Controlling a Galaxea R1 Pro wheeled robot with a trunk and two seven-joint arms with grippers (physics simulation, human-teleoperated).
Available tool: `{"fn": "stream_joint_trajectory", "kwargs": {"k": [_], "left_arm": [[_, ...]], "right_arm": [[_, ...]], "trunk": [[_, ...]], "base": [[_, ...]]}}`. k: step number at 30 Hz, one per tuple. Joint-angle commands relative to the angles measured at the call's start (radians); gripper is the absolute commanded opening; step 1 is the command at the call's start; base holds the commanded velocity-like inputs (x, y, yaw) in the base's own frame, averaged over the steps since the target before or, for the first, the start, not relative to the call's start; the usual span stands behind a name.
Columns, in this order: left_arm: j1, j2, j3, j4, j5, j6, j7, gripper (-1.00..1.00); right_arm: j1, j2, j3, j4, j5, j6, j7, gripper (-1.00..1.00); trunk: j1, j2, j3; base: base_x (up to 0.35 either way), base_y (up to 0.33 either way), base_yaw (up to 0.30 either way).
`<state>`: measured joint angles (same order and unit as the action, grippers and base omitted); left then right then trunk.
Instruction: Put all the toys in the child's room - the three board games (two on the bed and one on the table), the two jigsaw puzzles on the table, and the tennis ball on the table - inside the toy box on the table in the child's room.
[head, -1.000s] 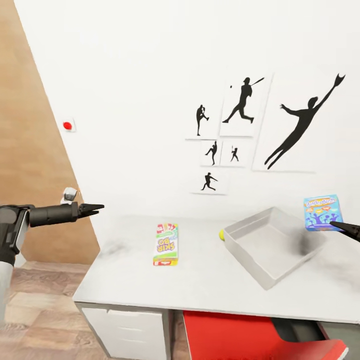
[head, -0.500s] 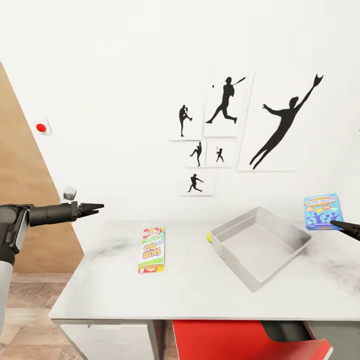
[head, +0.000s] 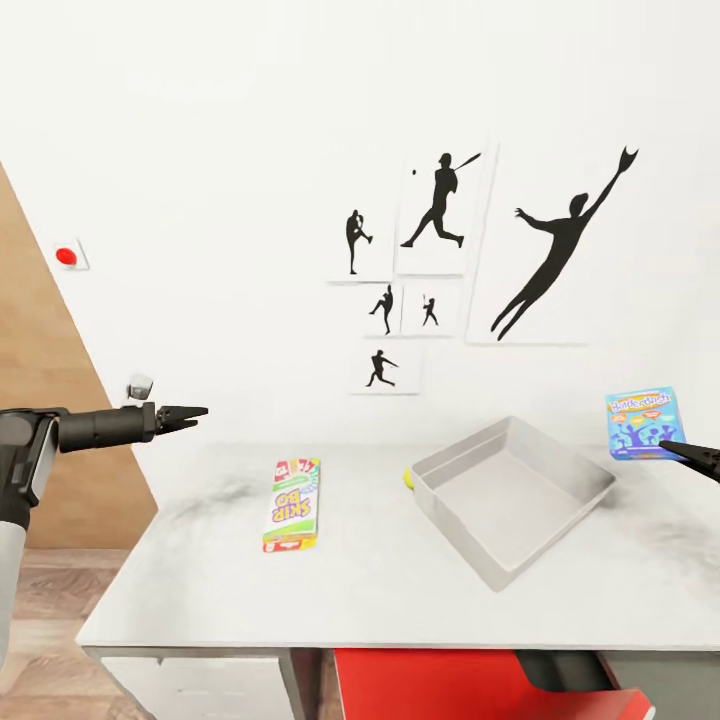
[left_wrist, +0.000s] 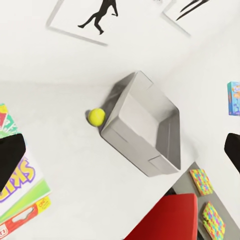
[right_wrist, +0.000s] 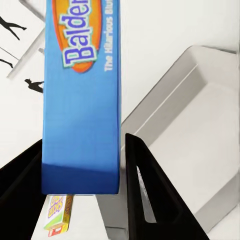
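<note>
The right hand (right_wrist: 82, 165) clamps a thin blue printed board-game box (head: 645, 424) raised beside the shallow translucent grey plastic toy box (head: 512, 495) on the pale tabletop (head: 380, 580). The left hand (head: 190, 413), fingers wide open, hovers; its wrist view reveals two multicoloured jigsaw squares (left_wrist: 201, 181) and the yellow-green ball (left_wrist: 97, 116) touching the bin.

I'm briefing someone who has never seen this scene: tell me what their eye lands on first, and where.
The black ball-player silhouette pictures on the white wall above the table stand out most. Next comes the blue board game, held upright in the right gripper just beyond the empty grey toy box. The white board game lies flat on the tabletop, left of the box.
</note>
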<state>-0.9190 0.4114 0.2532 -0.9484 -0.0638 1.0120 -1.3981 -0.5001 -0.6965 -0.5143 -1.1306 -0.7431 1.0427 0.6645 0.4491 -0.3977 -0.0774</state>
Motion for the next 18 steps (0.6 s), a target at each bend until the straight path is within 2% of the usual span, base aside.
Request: {"fn": "stream_joint_trajectory", "kwargs": {"k": [1, 11, 18], "left_arm": [[-0.001, 0.0, 0.001, -0.001, -0.007, 0.011, -0.007, 1.0], [-0.001, -0.003, 0.001, 0.0, -0.007, 0.013, -0.007, 1.0], [-0.001, -0.003, 0.001, -0.001, -0.007, 0.013, -0.006, 1.0]], "right_arm": [[-0.001, 0.0, -0.001, 0.0, 0.005, 0.005, 0.007, -1.0], [-0.001, 0.0, 0.0, 0.001, 0.005, 0.005, 0.007, -1.0], [-0.001, 0.0, 0.0, 0.0, 0.005, 0.005, 0.007, -1.0]], "trunk": [[0.001, -0.002, -0.002], [0.001, -0.002, -0.002], [0.001, -0.002, -0.002]], "base": [[0.146, -0.138, 0.0], [0.155, -0.065, 0.0], [0.048, -0.029, 0.0]]}}
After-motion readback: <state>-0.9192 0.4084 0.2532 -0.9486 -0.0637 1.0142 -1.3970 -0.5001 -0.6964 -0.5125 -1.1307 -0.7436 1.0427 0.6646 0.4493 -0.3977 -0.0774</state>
